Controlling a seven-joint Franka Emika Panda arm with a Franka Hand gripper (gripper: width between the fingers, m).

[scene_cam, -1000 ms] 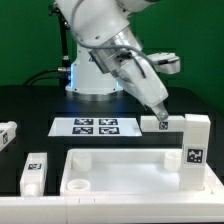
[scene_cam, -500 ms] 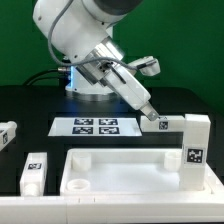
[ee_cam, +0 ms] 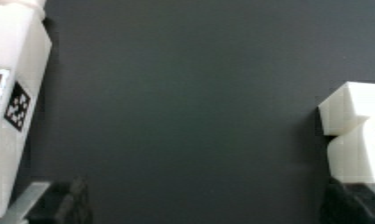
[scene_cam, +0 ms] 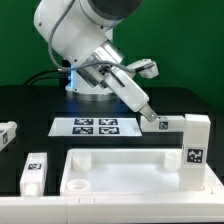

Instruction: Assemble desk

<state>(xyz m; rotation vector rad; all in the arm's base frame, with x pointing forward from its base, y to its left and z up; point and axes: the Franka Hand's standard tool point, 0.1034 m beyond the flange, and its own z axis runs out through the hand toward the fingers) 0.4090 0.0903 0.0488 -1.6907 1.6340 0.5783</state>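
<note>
Black tabletop (scene_cam: 20, 105) beneath a green backdrop carries the white rimmed desk panel (scene_cam: 115, 156) at the front. The arm's fingers (scene_cam: 152, 115) hover spread wide and empty, just beside a leg (scene_cam: 173, 124) lying behind the panel on the exterior view's right. A sound grasp likely means centring over that leg, straddling its flat sides, then closing.

In the exterior view I see a plain green wall (scene_cam: 195, 40) running behind everything, softly and evenly lit. Below it a matte black counter (scene_cam: 22, 106) stretches across the full width of the exterior view.
</note>
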